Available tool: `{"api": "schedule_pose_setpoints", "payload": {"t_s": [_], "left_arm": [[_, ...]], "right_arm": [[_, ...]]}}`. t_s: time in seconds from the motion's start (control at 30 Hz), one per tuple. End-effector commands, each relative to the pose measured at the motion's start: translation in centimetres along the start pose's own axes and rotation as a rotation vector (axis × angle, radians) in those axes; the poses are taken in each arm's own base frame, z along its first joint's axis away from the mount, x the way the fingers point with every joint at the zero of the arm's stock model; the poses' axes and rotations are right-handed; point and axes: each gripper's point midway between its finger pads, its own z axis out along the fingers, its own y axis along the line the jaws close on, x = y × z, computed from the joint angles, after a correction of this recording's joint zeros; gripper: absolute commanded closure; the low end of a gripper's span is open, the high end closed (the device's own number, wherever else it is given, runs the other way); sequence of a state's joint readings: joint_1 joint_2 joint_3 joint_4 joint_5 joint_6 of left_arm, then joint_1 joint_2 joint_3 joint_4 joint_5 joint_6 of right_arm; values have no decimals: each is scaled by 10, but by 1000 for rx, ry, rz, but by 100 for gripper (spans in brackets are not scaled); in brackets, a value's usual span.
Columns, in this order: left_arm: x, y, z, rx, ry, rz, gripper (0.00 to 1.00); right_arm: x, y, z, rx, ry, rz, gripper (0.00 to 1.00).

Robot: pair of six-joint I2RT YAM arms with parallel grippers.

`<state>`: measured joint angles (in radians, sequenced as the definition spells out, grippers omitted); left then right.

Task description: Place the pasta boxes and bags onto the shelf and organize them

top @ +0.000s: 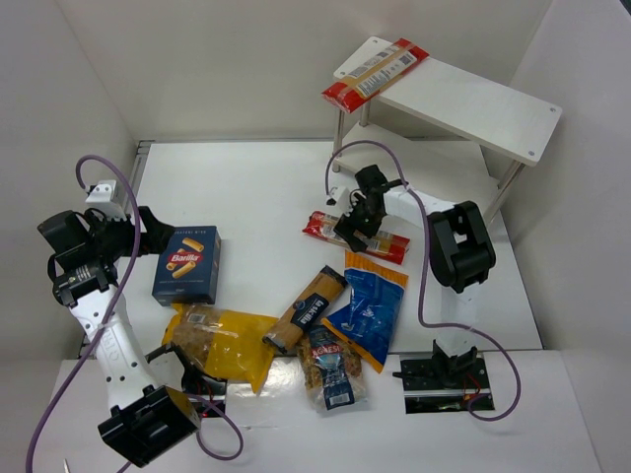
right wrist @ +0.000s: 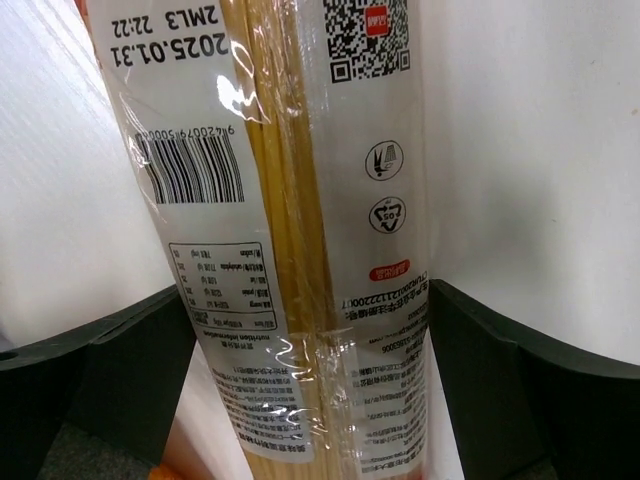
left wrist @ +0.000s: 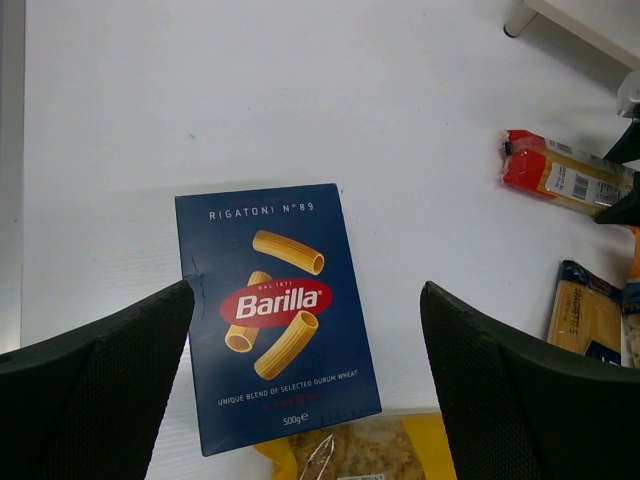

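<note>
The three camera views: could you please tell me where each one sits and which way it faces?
Top external: above and behind the arm bases, looking down on the white table; both arms, left gripper and right gripper show.
Left wrist: looking down at the dark blue Barilla cardboard box; its two black fingers frame the view.
Right wrist: close above a long clear plastic spaghetti bag with a white label; its black fingers flank it.
Shared: top and left wrist views both show the box and that bag.
</note>
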<state>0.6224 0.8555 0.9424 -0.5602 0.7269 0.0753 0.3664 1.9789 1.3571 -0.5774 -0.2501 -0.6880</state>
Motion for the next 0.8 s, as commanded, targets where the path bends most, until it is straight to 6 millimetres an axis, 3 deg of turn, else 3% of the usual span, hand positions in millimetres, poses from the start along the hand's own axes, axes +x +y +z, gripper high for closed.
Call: {"api": "schedule_pose_setpoints", "payload": {"t_s": [0.0,0.07,0.1,0.13,0.23,0.27,0.3,0.4,0.47,0.77], "left_arm": [[-9,-3,-1,13,-34,37,1],[-9,-3,-1,13,-34,37,1],[-9,-3,-1,13,-34,37,1],[-9,-3,-1,13,-34,37,1],[-9,-3,-1,13,-34,37,1],[-9,-3,-1,13,-34,37,1],[-9,-3,-1,13,-34,37,1],[-9,-3,-1,13,-34,37,1],[-10,-4,-2,12,-40,43,1],[-10,-4,-2,12,-40,43,1]], "right_arm": [[-9,-7,-2,-11,-12,-17,3],[0,-2,5,-44,47,-29,100],[-9,-8,0,-13,36,12,100],[-10,0,1,-35,43,5,100],[-65,17,-25,28,-87,-64,100],[-84,32,-34,37,-122,-117,100],[-106,37,-56,66,-192,-135,100],[-153,48,-96,91,-320,-141,100],[-175,53,-120,88,-375,-132,100],[-217,59,-202,121,-565,-130,100]]}}
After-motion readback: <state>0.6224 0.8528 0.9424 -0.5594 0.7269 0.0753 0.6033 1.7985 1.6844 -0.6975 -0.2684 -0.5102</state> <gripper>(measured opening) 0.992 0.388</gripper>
